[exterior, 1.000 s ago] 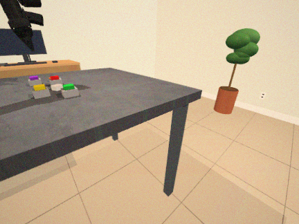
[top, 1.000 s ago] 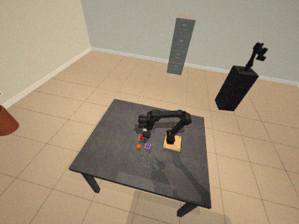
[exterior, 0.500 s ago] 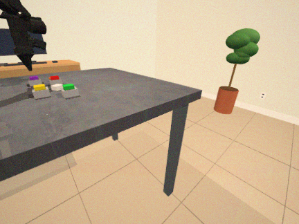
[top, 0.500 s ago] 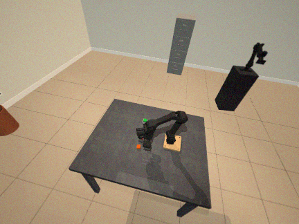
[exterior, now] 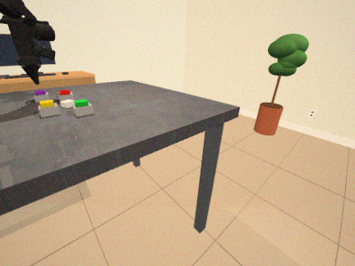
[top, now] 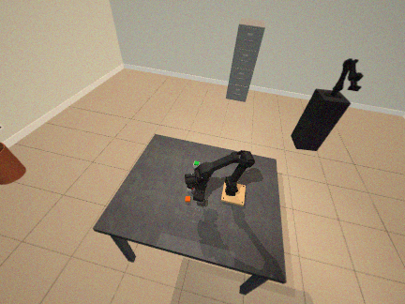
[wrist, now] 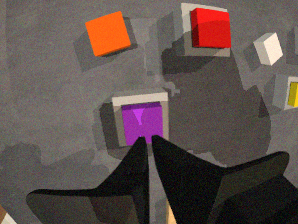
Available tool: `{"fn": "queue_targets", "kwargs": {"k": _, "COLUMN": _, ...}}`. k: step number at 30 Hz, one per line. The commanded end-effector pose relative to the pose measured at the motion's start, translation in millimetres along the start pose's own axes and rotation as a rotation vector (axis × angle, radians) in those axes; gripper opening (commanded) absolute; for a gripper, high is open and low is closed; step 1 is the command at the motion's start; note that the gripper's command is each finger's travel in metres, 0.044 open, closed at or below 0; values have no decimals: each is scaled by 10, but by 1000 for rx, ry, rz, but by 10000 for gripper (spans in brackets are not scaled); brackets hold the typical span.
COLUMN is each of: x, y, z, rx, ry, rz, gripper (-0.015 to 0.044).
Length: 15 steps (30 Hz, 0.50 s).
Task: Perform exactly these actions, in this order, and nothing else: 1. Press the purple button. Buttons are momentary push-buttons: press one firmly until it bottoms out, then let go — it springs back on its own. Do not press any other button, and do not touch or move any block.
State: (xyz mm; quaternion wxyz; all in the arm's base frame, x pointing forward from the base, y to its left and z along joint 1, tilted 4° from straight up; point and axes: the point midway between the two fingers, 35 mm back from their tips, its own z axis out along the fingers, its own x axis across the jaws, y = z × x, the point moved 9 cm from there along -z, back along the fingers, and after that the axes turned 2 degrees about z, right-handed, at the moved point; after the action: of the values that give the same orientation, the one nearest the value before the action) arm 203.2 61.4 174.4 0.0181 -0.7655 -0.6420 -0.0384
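Note:
The purple button sits raised in a light grey square housing. In the top view the arm hides it. My gripper is shut and empty and points down. In the wrist view its tips overlap the near edge of the purple cap. In the exterior view a small gap shows between the tips and the button, so they hang a little above it.
The red button, yellow button and green button stand nearby. An orange block and a white block also lie on the dark table.

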Motion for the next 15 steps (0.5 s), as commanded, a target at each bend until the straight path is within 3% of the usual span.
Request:
{"fn": "queue_targets", "kwargs": {"k": 1, "x": 3, "y": -1, "z": 39, "rx": 3, "ry": 4, "rz": 3, "gripper": 20}}
{"fn": "queue_targets", "kwargs": {"k": 15, "x": 5, "y": -1, "z": 264, "rx": 3, "ry": 4, "rz": 3, "gripper": 20}}
